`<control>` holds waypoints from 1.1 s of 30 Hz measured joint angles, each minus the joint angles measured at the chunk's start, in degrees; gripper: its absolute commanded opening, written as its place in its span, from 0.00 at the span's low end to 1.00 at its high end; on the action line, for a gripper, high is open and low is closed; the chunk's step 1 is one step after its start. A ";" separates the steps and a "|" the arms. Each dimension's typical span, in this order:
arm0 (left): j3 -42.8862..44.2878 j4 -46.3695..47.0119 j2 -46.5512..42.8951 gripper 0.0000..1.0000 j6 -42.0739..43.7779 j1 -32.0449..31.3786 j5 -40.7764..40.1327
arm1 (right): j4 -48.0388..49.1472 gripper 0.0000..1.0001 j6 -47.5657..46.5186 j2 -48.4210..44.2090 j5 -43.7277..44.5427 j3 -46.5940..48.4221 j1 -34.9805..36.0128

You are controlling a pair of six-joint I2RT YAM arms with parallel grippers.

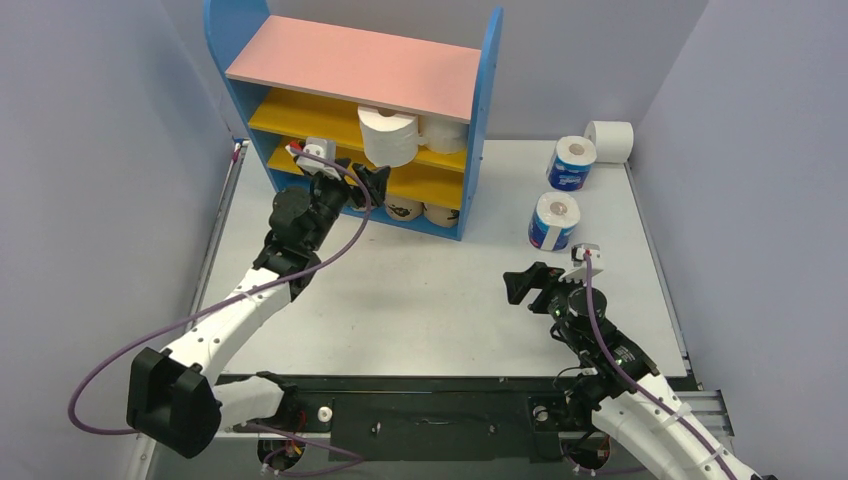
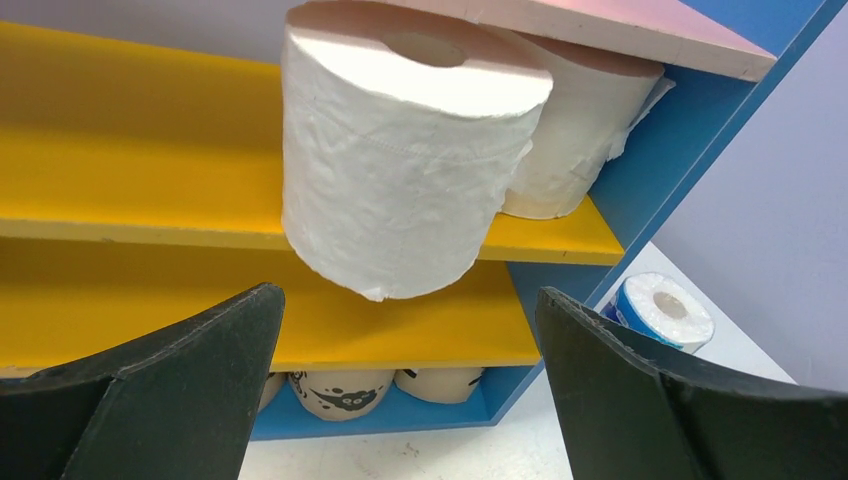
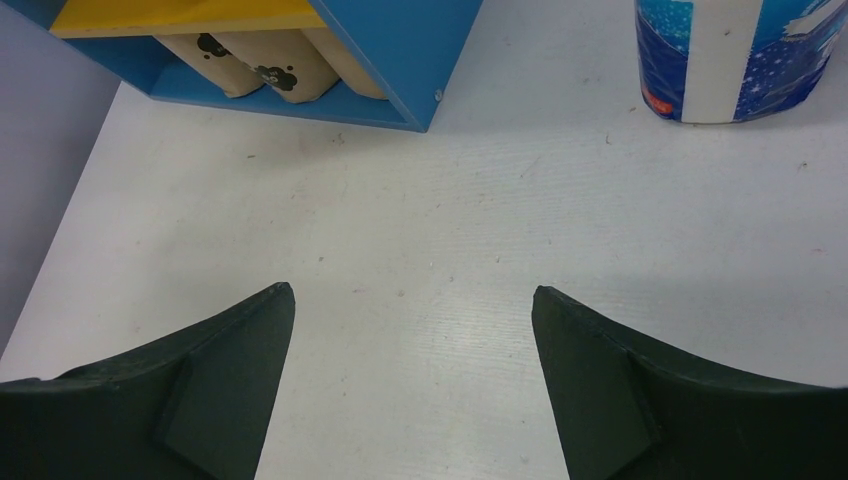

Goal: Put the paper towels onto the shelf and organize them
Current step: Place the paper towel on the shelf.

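— What stood at the left?

— The three-tier shelf unit with blue side panels and a pink top board, at the far left of the table; the left gripper hung just in front of its yellow shelves, jaws spread wide, nothing between them.

— And the rolls there?

— A plain white paper roll stood on the upper yellow shelf, its bottom jutting past the front edge; a second white roll sat touching it behind, close against the right blue panel; tan rolls with black prints sat on the blue base below.

— Room to move?

— Open white table stretched from the shelf's right panel to the right gripper; that gripper hovered over it, jaws wide apart, holding nothing; just beyond it a blue-wrapped roll stood upright; another blue-wrapped roll stood farther back, apart from the first; a white roll on its side lay beside that one, near the table's far right edge.
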 measured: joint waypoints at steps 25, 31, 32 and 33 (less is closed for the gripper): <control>13.75 -0.52 15.02 0.92 1.90 0.11 -1.09 | -1.22 0.83 -0.48 -1.33 0.79 0.00 0.00; 15.56 -0.52 16.98 0.89 2.19 0.59 -1.92 | -1.27 0.83 -0.66 -1.36 1.25 0.00 0.00; 15.85 -0.50 17.31 0.89 2.21 0.72 -2.01 | -1.29 0.83 -0.68 -1.40 1.31 0.00 0.00; 16.04 -0.44 17.59 0.88 2.21 0.85 -2.10 | -1.31 0.83 -0.70 -1.46 1.42 0.00 0.00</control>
